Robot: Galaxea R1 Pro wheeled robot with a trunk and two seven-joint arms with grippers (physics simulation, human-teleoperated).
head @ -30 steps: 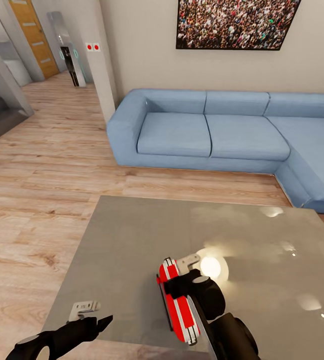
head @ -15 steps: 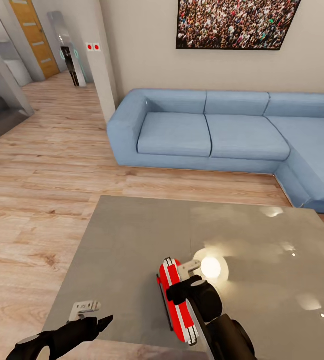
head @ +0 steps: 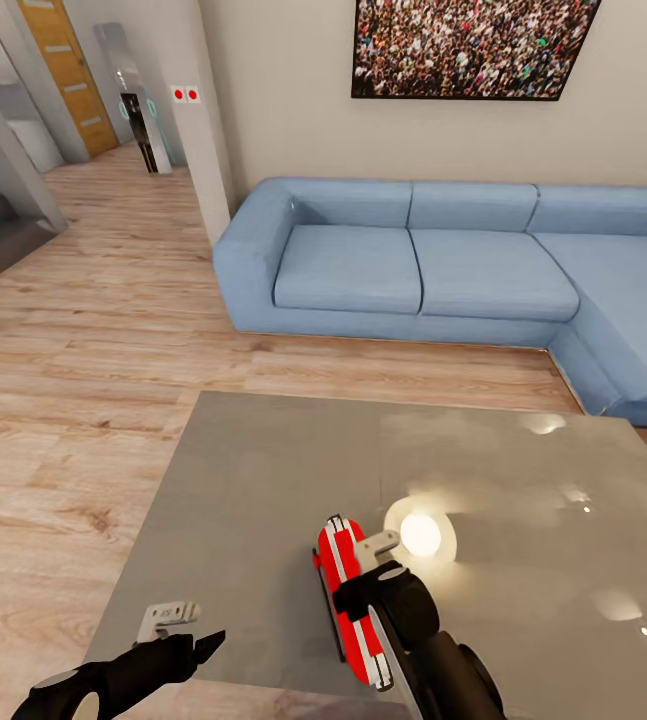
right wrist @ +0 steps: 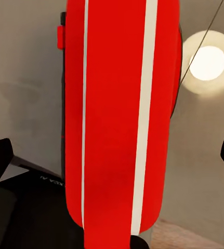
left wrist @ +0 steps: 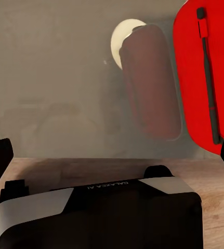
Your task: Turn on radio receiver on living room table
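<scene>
My right gripper (head: 368, 570) hangs open-jawed over the red radio receiver (head: 348, 590), standing on edge near the desk's (head: 263, 480) near edge. Contact is unclear. A sideways nudge could topple it. Left gripper (head: 178, 625) idles open.

Red white-striped radio receiver (head: 351, 592) on edge on glossy grey table (head: 263, 480)

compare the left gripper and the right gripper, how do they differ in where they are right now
The left gripper hangs at the table's near left edge, over bare top, apart from the radio receiver. The right gripper sits directly over the radio receiver, which stands on edge. Both have dark bodies with black fingers.
</scene>
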